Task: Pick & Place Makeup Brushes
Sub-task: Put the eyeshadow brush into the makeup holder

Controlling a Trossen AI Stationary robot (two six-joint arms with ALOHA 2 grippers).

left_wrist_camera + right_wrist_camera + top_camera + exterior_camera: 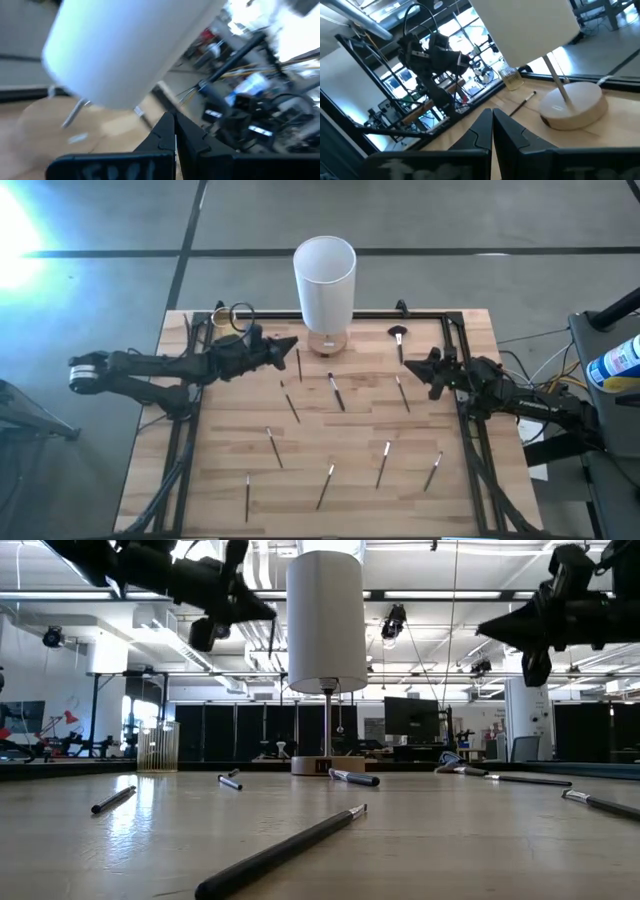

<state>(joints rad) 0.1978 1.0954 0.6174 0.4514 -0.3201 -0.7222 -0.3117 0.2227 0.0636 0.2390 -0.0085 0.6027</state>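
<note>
Nearest the front edge of the worktop (225, 515), a scatter of makeup brushes (329, 485) is lying flat across the boards — four along the front, more towards the middle, all untouched. One brush with a wider dark head (397, 335) is lying near the rear edge, towards the right.

One brush is being carried; the step in hand is judged to be its handover from the left gripper to the right. The next move is judged to call for the right gripper to approach that brush, with the fingers parted and set across its thin handle.

The right gripper (428, 368) is being held above the right side of the worktop, clear of the surface. Its fingers are pressed together in its own wrist view and nothing is held between them.

The left gripper (287, 345) is being held above the rear left of the worktop, just beside the tall white cylinder (324, 282) on its round wooden base (328, 341) — holding a brush. Its fingers are closed on the brush, which hangs from them. A small clear cup (218, 317) is standing at the rear left corner.
</note>
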